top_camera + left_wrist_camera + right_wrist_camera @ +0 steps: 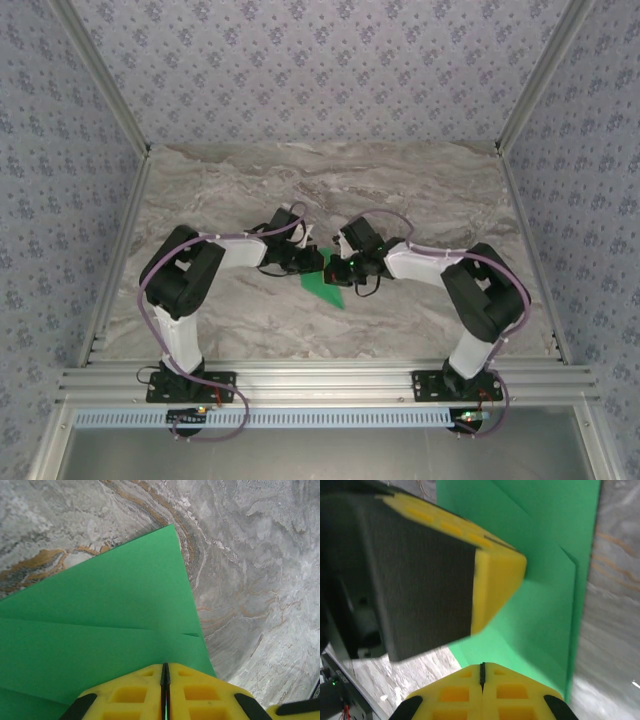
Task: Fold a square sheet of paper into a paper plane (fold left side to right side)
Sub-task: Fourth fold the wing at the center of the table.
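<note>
- Left claw (165, 666): slightly open, yellow fingers (130, 694) parted by a thin dark gap. Set low over the green paper (115, 610); cannot tell whether a layer is pinched.
- Green paper: lying flat at the centre of the marble desk (420, 190), between the two arms. Partly folded, with overlapping layers and crease lines. Narrows to a point toward the near edge in the top view.
- Right claw (482, 666): clenched, nothing visible between its fingers. Just beside the left claw, over the paper near its edge.
</note>
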Controlling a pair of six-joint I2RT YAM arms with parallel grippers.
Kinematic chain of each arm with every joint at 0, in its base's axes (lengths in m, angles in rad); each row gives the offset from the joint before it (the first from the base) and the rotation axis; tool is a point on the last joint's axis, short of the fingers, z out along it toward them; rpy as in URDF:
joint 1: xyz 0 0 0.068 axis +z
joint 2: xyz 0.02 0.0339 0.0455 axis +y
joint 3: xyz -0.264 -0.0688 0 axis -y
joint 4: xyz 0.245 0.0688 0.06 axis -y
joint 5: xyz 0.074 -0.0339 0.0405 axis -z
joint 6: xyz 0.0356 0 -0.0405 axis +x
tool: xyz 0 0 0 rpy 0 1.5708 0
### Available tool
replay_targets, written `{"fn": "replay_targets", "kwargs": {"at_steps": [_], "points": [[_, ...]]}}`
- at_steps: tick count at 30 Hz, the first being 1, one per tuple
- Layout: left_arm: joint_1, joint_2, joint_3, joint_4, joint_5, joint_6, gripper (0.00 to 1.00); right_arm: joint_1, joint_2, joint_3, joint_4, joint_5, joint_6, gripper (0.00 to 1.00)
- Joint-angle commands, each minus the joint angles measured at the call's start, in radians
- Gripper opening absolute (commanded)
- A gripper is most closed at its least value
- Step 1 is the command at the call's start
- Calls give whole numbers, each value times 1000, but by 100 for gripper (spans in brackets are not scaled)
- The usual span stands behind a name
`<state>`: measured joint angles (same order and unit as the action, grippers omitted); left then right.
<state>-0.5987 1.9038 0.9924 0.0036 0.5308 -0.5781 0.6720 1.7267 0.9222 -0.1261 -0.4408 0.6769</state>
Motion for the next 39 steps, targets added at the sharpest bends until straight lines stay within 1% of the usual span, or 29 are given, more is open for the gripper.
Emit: {"fn": "replay_targets", "kwargs": {"at_steps": [1, 7, 11, 23, 32, 39], "points": [[-8, 34, -21, -7, -67, 2, 10, 9, 51, 39, 12, 1, 36, 0], [-8, 30, -19, -13, -73, 4, 10, 13, 91, 15, -39, 25, 17, 0], [-7, 31, -18, -13, -76, 7, 10, 21, 88, -27, -68, 37, 0, 0], [-4, 31, -17, -31, -94, 17, 10, 51, -1, -144, -153, 27, -37, 0], [-2, 35, -15, -37, -96, 20, 10, 48, -74, -250, -146, 33, -16, 0], [1, 36, -10, -45, -100, 22, 10, 49, -132, -331, -138, 9, -2, 0]]}}
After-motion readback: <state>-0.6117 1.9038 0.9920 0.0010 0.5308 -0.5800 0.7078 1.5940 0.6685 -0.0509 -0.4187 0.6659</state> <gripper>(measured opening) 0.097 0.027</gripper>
